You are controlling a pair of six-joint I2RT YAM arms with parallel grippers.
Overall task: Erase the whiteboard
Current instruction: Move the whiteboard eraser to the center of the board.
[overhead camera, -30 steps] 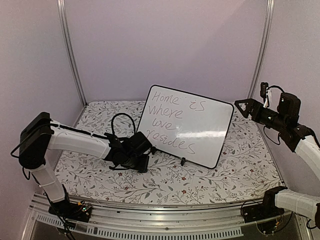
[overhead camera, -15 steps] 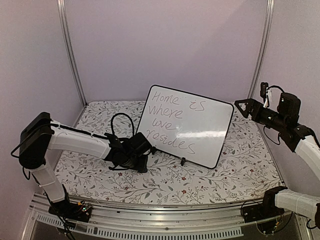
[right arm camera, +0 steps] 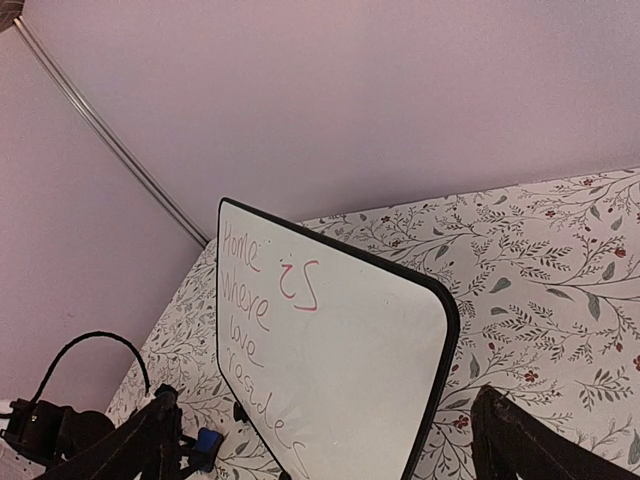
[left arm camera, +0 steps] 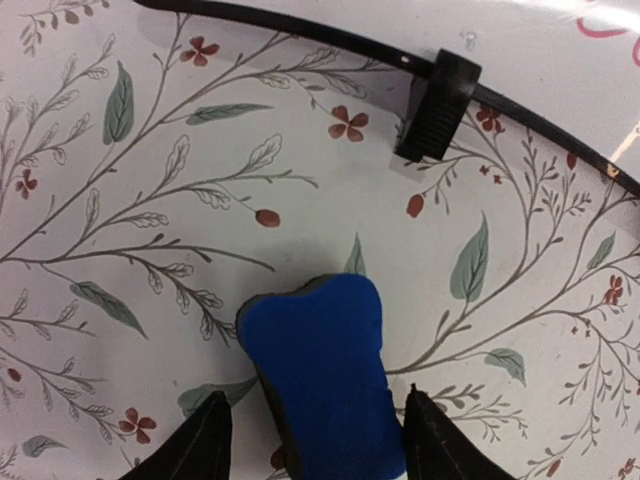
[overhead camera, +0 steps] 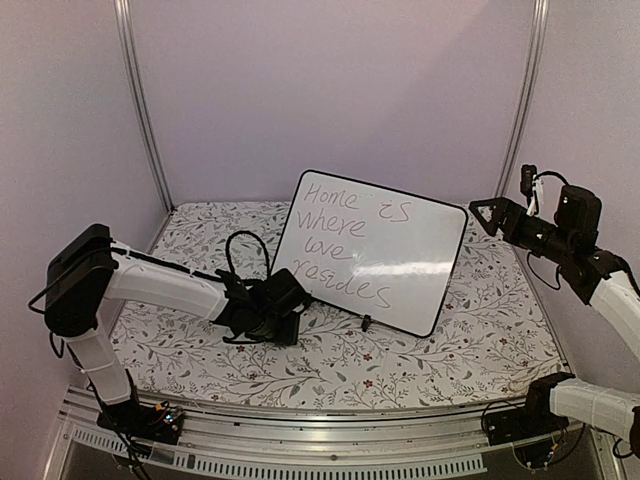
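Note:
The whiteboard (overhead camera: 400, 260) stands tilted at mid-table on small black feet, with purple handwriting down its left half. It also fills the middle of the right wrist view as the whiteboard (right arm camera: 350, 340). A blue eraser (left arm camera: 325, 375) lies between the fingers of my left gripper (left arm camera: 315, 440), which is part open around it low over the floral cloth. The right finger touches the eraser's edge, while the left fingertip shows a small gap. From above, the left gripper (overhead camera: 283, 322) sits just in front of the board's lower left corner. My right gripper (overhead camera: 490, 215) hangs open in the air beside the board's right edge.
One black foot (left arm camera: 437, 105) of the board stands just beyond the eraser. The floral tablecloth (overhead camera: 450, 350) covers the table. Purple walls and metal posts (overhead camera: 140, 110) close it in. A black cable (overhead camera: 240, 245) loops above the left wrist.
The left arm has shifted slightly, its wrist nudging toward the board's lower corner. The right arm and the whiteboard have not moved.

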